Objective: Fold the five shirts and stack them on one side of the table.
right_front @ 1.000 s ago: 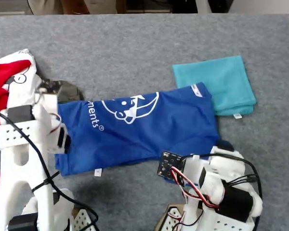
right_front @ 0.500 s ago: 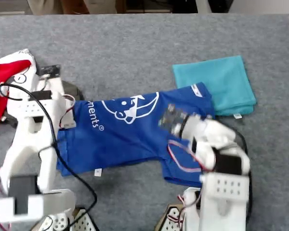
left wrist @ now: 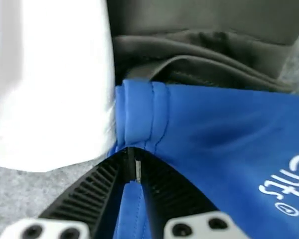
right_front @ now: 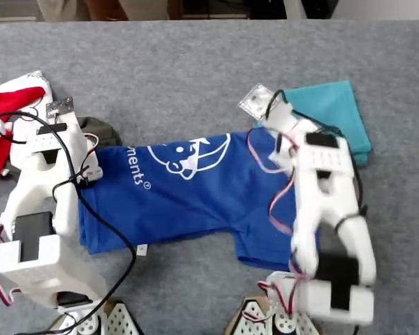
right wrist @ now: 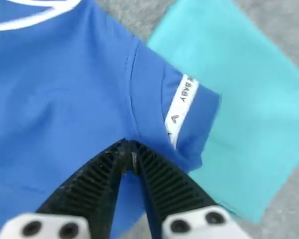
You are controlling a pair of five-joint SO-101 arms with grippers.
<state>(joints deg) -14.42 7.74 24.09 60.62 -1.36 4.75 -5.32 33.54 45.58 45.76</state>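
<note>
Shirt (right_front: pixel 195 188) lengthwise across table (right_front: pixel 195 70), label (right wrist: pixel 179 107) toward teal shirt (right_front: pixel 335 118)

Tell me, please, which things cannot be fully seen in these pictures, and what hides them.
High view: the right arm covers part of the blue shirt and a corner of the teal shirt.
High view: the left arm hides part of the dark garment.
High view: the red and white shirt is cut off by the picture's edge.
</note>
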